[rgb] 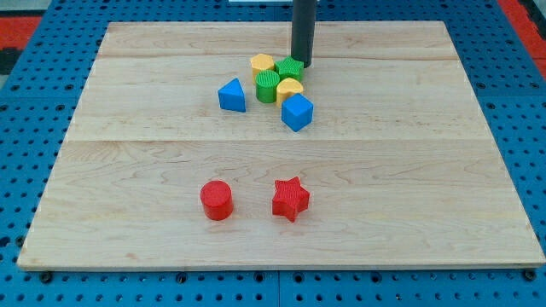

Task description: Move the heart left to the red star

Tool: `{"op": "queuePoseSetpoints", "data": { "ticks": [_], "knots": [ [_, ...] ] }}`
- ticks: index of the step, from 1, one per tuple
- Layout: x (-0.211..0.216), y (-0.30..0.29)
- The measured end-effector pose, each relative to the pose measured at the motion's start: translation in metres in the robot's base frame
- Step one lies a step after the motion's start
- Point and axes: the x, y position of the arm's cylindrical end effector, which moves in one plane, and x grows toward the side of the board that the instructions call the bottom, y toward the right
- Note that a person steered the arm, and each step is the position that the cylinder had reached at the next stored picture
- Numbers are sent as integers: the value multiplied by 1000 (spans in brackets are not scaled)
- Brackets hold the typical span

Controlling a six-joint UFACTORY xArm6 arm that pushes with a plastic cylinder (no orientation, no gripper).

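— Heart first: where does it sit?
— Yellow heart (289,89) lies in the cluster near the view's top, touching the green cylinder (268,85) on its left, the blue cube (297,112) just below it.
— And my tip (302,64)?
— Just above the heart, beside the green block (290,68) and the yellow block (262,62). No jaws exist to report.
— Red star (290,199)?
— Well below the heart, with the red cylinder (216,199) to its left. The blue triangle (231,95) sits left of the heart.

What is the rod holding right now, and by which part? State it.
Nothing is held; the rod cannot grasp. My tip stands at the top of the cluster, right beside the green star, with the yellow heart just below it.
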Motion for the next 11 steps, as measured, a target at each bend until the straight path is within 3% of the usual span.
{"op": "queuePoseSetpoints", "data": {
  "ticks": [2, 4, 6, 10, 11],
  "knots": [
    [40, 24],
    [81, -33],
    [62, -65],
    [197, -72],
    [207, -72]
  ]
}}
